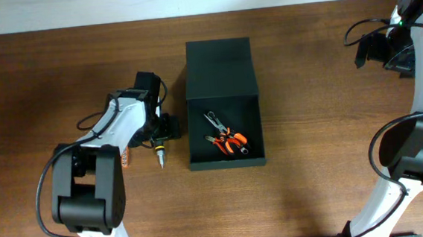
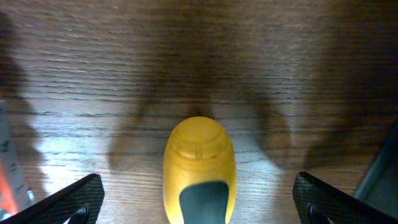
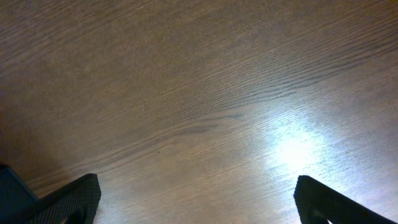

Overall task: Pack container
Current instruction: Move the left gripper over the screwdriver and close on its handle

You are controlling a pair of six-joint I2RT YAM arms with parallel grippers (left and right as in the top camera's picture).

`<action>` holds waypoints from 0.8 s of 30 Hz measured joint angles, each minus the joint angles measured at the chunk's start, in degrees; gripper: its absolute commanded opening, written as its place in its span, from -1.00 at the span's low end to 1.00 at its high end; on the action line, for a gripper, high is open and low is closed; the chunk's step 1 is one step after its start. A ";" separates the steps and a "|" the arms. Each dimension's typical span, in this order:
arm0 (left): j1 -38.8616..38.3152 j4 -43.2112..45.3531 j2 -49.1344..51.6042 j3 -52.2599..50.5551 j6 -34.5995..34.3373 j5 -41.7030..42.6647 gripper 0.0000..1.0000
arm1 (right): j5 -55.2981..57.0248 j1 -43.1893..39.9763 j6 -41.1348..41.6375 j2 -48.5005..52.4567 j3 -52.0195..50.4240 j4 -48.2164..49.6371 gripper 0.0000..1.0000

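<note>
The container (image 1: 224, 129) sits at the middle of the table (image 1: 314, 193), its lid (image 1: 219, 66) folded back flat to the far side so the mouth is open from above. Inside, toward the near right, lie orange-handled pliers (image 1: 229, 141), with the grey jaws of a second pair just beyond them; much of the floor is bare, so there is room for more. Near the box's left wall a screwdriver (image 1: 158, 150) lies on the wood, tip toward the near edge. The left gripper (image 2: 199, 198) is low over its yellow handle, fingers (image 2: 71, 199) spread wide on either side, gripping nothing; this reads as lined up for a grasp. An orange item (image 1: 127, 159) lies part-hidden under that arm and cannot be identified. The right gripper (image 3: 198, 200), well apart at the far right, is spread wide over bare wood and empty, presumably parked clear of the work.
</note>
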 measured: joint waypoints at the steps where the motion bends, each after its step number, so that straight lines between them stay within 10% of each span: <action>1: 0.00 0.00 0.24 0.00 0.13 0.04 0.98 | 0.00 0.00 0.00 0.00 0.00 0.00 0.97; 24: 0.00 2.62 0.72 0.00 3.41 0.22 0.99 | 0.00 0.00 -0.04 0.00 0.00 0.00 0.98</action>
